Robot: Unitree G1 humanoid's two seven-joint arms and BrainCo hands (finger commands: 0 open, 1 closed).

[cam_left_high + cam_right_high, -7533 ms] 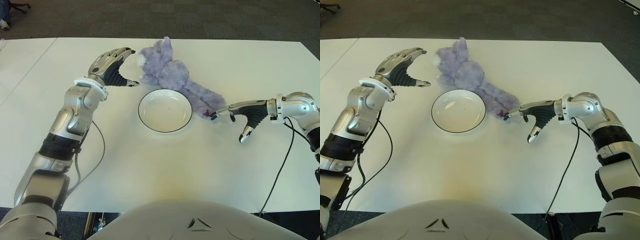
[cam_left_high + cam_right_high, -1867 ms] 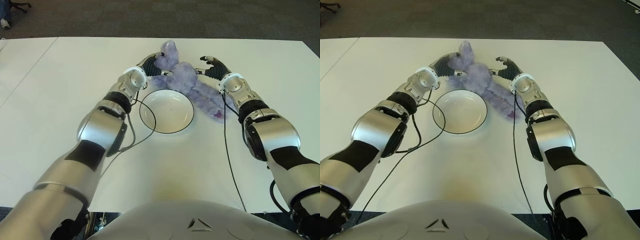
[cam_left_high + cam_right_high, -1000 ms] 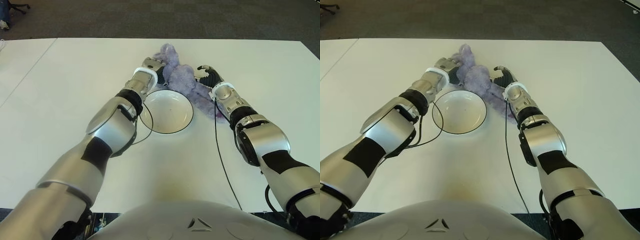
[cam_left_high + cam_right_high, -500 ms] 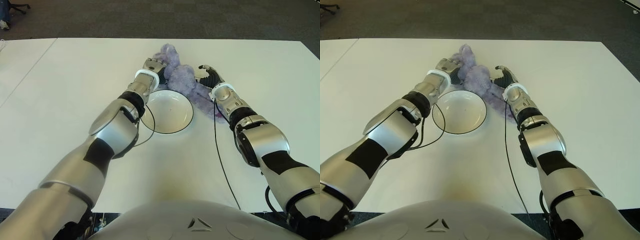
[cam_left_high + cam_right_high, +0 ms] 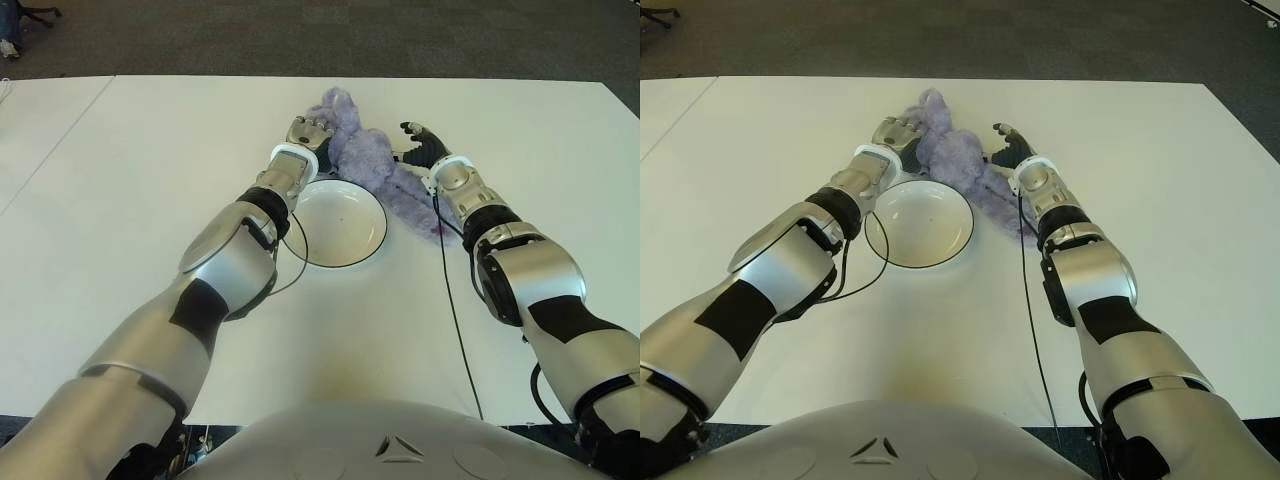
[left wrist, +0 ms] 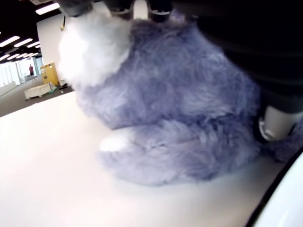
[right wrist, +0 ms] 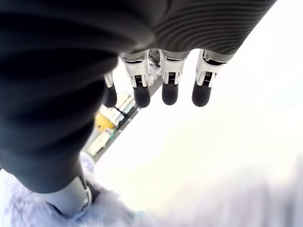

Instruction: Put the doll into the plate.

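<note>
The purple doll point(image 5: 365, 160) lies on the table point(image 5: 150, 180) at the plate's point(image 5: 335, 222) 12 o'clock, between the left hand point(image 5: 306, 132), fingers pressed into its fur, and the right hand point(image 5: 424, 148), fingers spread and empty.

**Doll outside plate, lying at its far rim**

The doll point(image 5: 365, 160) is a shaggy lavender plush with a white patch, visible in the left wrist view. It lies flat on the white table, stretched diagonally from the far side of the plate point(image 5: 334, 221) toward the plate's right. The plate is round, white, with a thin dark rim, upright and holding nothing. Doll and plate rim sit just beside each other; contact cannot be confirmed.
</note>
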